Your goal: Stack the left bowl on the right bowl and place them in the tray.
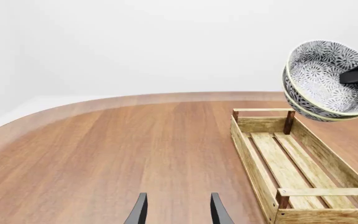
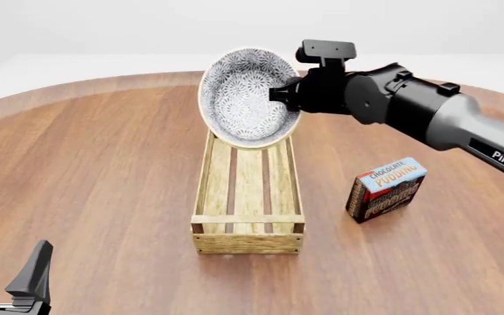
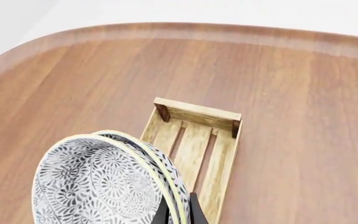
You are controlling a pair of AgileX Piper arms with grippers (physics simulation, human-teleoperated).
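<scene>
Two nested bowls with a black-and-white floral pattern hang tilted in the air over the far end of the tray, their opening turned toward the camera. My right gripper is shut on their rims. In the right wrist view its fingers pinch the stacked bowls above the light-wood tray, which holds nothing. My left gripper is open and empty near the table's front left corner. The left wrist view shows that gripper, the tray and the held bowls.
A chocolate pudding box stands on the table to the right of the tray, under my right arm. The wooden table's edge runs straight behind the tray.
</scene>
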